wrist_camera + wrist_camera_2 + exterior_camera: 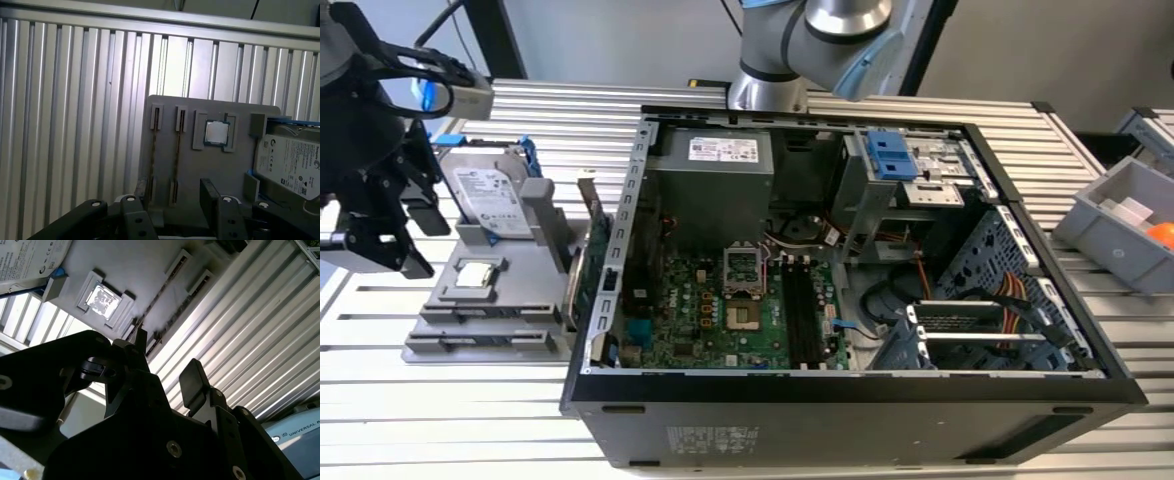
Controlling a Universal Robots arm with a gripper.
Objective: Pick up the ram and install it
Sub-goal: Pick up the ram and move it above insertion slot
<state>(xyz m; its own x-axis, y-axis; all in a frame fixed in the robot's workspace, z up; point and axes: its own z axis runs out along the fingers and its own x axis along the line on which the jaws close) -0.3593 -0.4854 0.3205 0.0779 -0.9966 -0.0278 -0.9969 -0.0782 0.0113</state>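
The ram (pixel 154 150) shows edge-on as a thin dark strip standing in a narrow slot of the grey parts holder (pixel 200 165). A second similar strip (pixel 177 152) stands in the slot beside it. My gripper (pixel 172 200) hovers above the holder's near end, open, with nothing between its black fingers (pixel 210 192). In the second wrist view the gripper (pixel 165 360) is open too, with the slots (pixel 162 292) beyond it. In the exterior view the gripper (pixel 380 240) hangs at the left, over the holder (pixel 480 335). The open computer case (pixel 854 270) holds the motherboard with black memory slots (pixel 801 312).
On the holder lie a square silver processor chip (pixel 217 132) and a hard drive (pixel 292 167). A green card (pixel 594 250) stands on edge between holder and case. A grey bin (pixel 1127 215) sits at the exterior view's right. The ribbed metal table (pixel 75 125) surrounds everything.
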